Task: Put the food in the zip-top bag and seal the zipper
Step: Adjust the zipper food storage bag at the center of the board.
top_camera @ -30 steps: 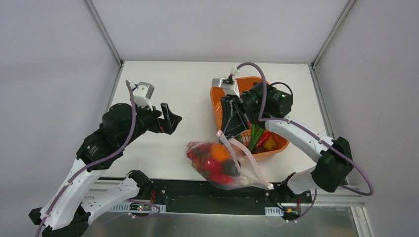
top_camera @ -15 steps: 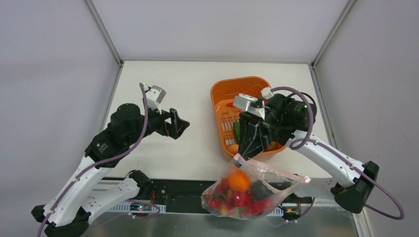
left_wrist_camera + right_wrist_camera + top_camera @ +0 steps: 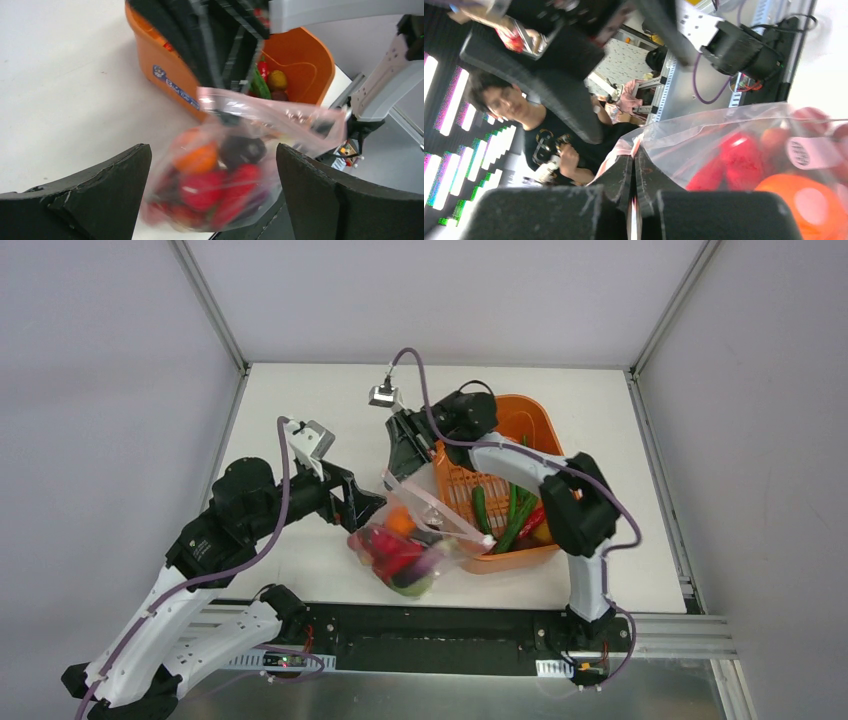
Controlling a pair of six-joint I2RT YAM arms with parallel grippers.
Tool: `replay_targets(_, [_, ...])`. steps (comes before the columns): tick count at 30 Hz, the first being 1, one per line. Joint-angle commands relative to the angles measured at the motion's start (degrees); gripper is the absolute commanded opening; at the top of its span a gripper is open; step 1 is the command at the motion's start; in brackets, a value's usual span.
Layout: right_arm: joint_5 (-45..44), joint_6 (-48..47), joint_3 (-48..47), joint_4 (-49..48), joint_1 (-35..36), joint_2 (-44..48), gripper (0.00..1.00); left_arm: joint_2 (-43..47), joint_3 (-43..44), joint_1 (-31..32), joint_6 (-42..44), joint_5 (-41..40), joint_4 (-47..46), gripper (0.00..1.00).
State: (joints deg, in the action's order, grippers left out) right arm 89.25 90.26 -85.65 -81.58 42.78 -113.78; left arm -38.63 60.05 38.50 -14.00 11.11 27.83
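— The jaws of the right gripper (image 3: 634,182) are seen shut on the mouth edge of the zip-top bag (image 3: 415,540). Those of the left gripper (image 3: 357,508) are spread wide, with nothing held.

— Where is the bag found?

— It is hung from that pinch, just left of the orange tub (image 3: 520,420), with the left jaws close beside it. Food (image 3: 200,187) is bunched at its bottom; peppers (image 3: 515,515) are left in the tub. Whether the table (image 3: 300,410) is touched cannot be told.

— How is it judged to handle?

— Thin, slippery film, bottom-heavy and prone to swing. A hold is best taken on the pink zipper (image 3: 447,517) at its free end, so that the mouth is drawn taut.
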Motion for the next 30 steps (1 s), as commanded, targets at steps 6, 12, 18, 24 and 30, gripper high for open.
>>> replay_targets(6, [5.87,18.23,-16.87,-17.38,-3.36,-9.59,0.00,1.19,3.29,-0.62,-3.17,-12.52,3.87,0.98])
replay_targets(12, [5.85,18.95,-16.29,-17.38,-4.08,-9.91,0.00,-2.57,6.80,-0.62,-12.97,-9.52,2.86,0.92])
replay_targets(18, [5.92,19.56,-15.42,-17.39,-5.05,-10.02,0.00,-6.01,7.65,3.62,-24.14,-8.85,-0.20,0.88])
replay_targets(24, [5.92,19.12,-14.70,-17.44,-5.58,-9.80,0.00,-13.74,15.72,13.94,-26.90,-22.81,6.46,0.89])
replay_targets(30, [5.93,19.08,-14.22,-17.47,-6.19,-9.71,0.00,-19.88,20.86,17.32,-27.47,-29.08,11.19,0.89])
